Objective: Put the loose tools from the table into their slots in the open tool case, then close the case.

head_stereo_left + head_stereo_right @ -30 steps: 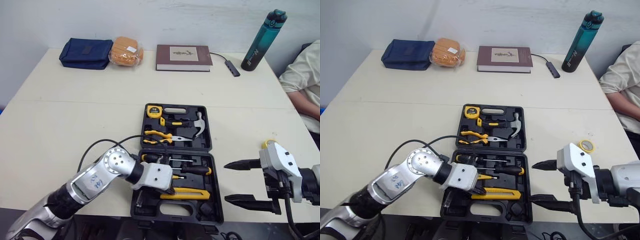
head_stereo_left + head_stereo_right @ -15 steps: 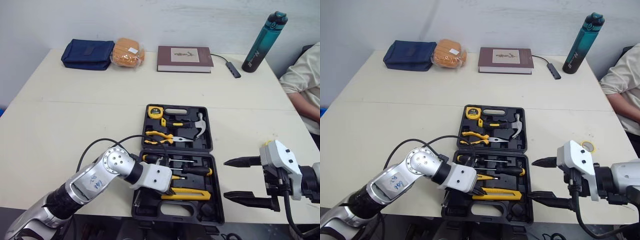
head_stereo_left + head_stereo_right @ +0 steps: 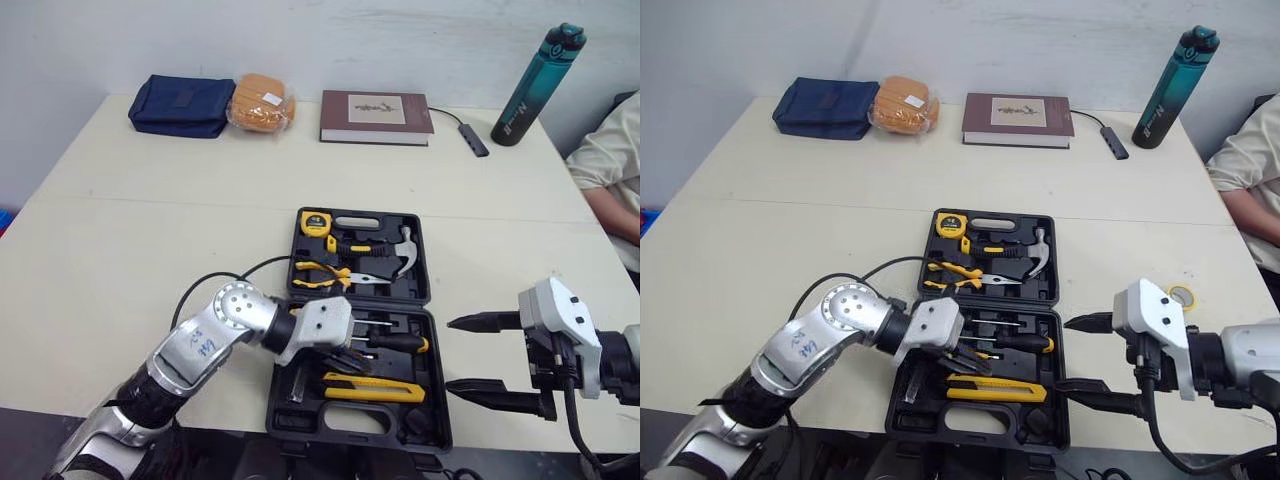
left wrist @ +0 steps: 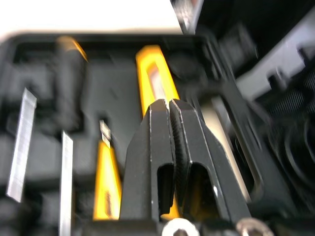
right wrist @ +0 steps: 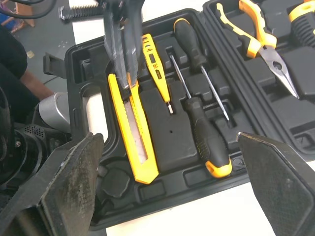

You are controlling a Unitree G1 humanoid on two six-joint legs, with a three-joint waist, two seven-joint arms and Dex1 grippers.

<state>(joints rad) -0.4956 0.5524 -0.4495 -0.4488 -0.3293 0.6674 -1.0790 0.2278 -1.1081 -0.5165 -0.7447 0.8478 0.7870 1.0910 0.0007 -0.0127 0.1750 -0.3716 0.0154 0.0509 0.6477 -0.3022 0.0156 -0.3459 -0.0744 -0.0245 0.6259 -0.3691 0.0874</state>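
Sitting near the front edge of the table (image 3: 150, 230), the tool case (image 3: 422, 260) is open. The left gripper (image 4: 170, 105) is down in the near half of the case. Its fingers are pressed together with nothing between them, and the tips are just over the yellow knife (image 3: 372, 391). The right gripper (image 3: 452, 354) hangs just beside the case on the right, fingers wide apart and empty. A small yellow ring (image 3: 1180, 296) lies on the table near it.
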